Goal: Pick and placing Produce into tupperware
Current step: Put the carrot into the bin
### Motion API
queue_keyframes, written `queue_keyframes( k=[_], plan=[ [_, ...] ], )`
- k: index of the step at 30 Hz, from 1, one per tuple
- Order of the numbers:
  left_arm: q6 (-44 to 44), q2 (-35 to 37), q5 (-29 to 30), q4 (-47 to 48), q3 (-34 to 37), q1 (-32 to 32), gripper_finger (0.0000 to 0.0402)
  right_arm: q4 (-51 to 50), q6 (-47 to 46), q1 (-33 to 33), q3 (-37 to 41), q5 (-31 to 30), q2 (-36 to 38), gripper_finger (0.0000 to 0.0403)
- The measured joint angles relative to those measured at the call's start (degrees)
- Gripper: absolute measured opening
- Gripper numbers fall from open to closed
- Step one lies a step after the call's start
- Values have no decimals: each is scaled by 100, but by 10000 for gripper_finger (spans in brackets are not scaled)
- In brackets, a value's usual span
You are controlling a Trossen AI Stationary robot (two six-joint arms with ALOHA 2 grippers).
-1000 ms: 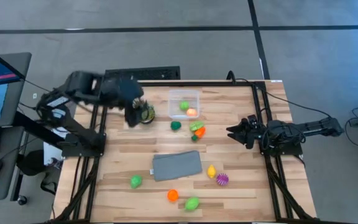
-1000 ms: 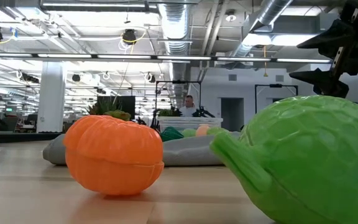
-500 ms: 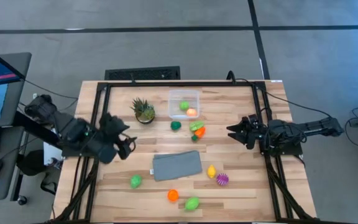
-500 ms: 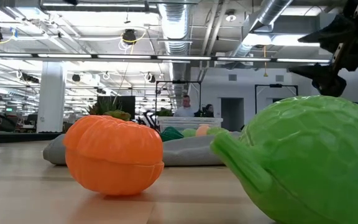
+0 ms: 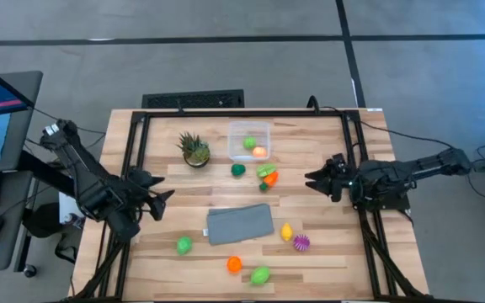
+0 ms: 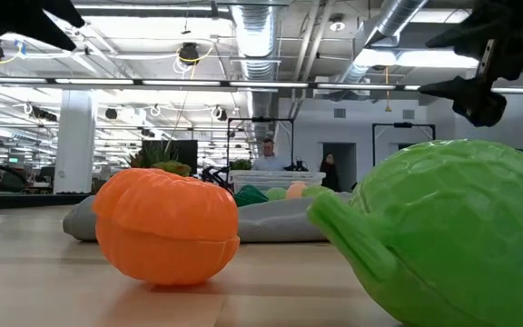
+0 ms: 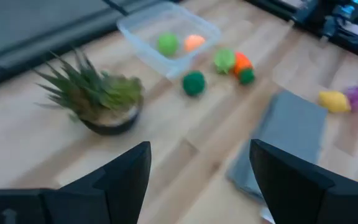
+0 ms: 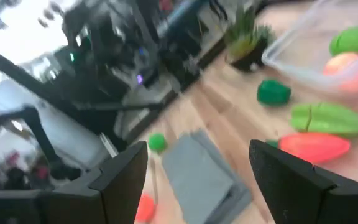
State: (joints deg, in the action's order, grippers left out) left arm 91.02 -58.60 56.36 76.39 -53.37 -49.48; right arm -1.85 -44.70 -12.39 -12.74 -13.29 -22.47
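Produce: small toy fruits and vegetables of moulded plastic, spread over the wooden worktop (image 5: 327, 244); I judge them light, stiff and smooth, apt to roll or squirt out of a poor pinch
Tub: clear plastic rectangular tupperware (image 5: 249, 140) near the far edge, middle; a green piece and an orange-pink piece already lie inside; thin-walled and light by my guess, so it may slide if I knock it
Near the tub: dark green round toy (image 5: 238, 169) just in front of it; light green ridged toy (image 5: 265, 171) touching an orange carrot-shaped toy (image 5: 271, 178) beside that
Near edge: green toy (image 5: 183, 245), orange pumpkin-shaped toy (image 5: 234, 263), green leafy toy (image 5: 260, 275); yellow lemon-shaped toy (image 5: 286, 231) and spiky purple ball (image 5: 301, 242) lie towards the right
Not mine to move: flat grey cloth (image 5: 240, 224) mid-worktop; spiky green potted plant (image 5: 195, 150) left of the tub
Left gripper (image 5: 160, 199): over the left edge of the worktop; jaws parted, nothing between them
Right gripper (image 5: 315, 178): over the right side, pointing at the carrot; jaws parted, empty
Hold: across the narrow middle of each piece, jaws square to its long axis; the purple ball's spikes look soft and may give, so I would seat deep on it
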Motion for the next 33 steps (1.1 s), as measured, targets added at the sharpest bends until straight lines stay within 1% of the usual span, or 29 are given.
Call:
queue_keyframes(
  k=[2, 5, 9, 11, 13, 15, 18, 21, 27, 33],
  plan=[
    [273, 28, 167, 336, 83, -48, 263, -307, 57, -141, -340, -42, -457, 296],
    [742, 83, 152, 736, 221, -78, 263, -535, 355, -239, -830, -282, -1199, 284],
    [1059, 108, 146, 1005, 365, -87, 263, -705, 991, -43, -1290, -616, -2056, 277],
    [1120, 136, 146, 1087, 434, -87, 263, -695, 1389, 134, -1445, -666, -2472, 277],
    [1139, 133, 147, 1075, 507, -87, 263, -715, 1894, 290, -1595, -570, -2897, 276],
    [1191, 132, 112, 1074, 575, -87, 263, -760, 2383, 421, -1752, -324, -3324, 276],
    [1291, 132, 6, 1065, 654, -87, 263, -996, 2836, 616, -2055, 1, -3928, 276],
    [1374, 130, -59, 1052, 680, -112, 263, -1233, 3289, 778, -2401, 126, -4429, 276],
    [1518, 130, -92, 1056, 680, -219, 263, -1462, 4400, 1057, -3018, 223, -5154, 276],
    [1743, 130, -102, 1047, 680, -289, 263, -1776, 4961, 1331, -3345, 916, -5736, 276]
  ],
)
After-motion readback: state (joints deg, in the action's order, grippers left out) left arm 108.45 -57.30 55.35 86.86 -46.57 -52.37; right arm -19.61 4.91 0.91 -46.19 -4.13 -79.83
